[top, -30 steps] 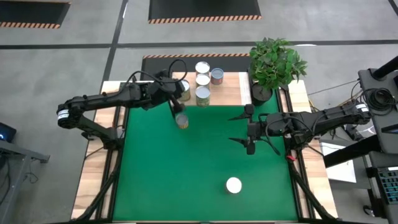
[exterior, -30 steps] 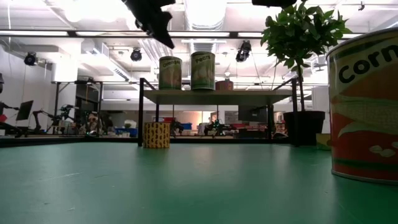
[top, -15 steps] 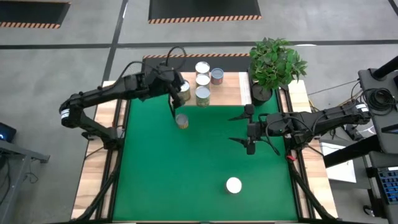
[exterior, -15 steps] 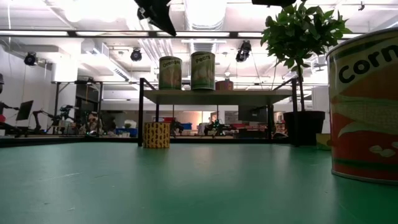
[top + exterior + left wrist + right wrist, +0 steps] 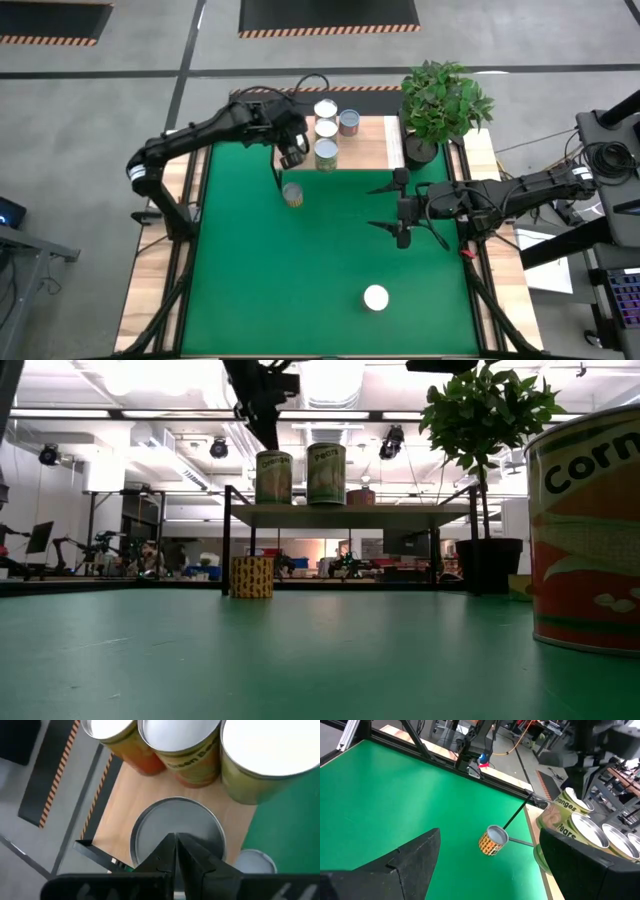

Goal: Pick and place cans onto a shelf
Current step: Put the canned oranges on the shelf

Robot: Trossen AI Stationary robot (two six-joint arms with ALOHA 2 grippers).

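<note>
A green-topped table (image 5: 300,280) is seen from above with two dark robot arms reaching over it. At its far edge stands a small light-wood shelf (image 5: 370,148) on thin black legs, carrying a cluster of cans (image 5: 326,128) with silvery tops. The left gripper (image 5: 292,158) hovers just above the can at the shelf's left end (image 5: 176,827), its fingers pressed together and holding nothing. Below and just in front of the shelf, a yellow-labelled can (image 5: 292,194) stands upright on the green surface. Another can with a white top (image 5: 375,297) stands well apart, near the table's front. The right gripper (image 5: 400,212) waits over the right side of the table, its fingers spread wide and empty. A potted plant (image 5: 443,102) sits beside the shelf's right end.
</note>
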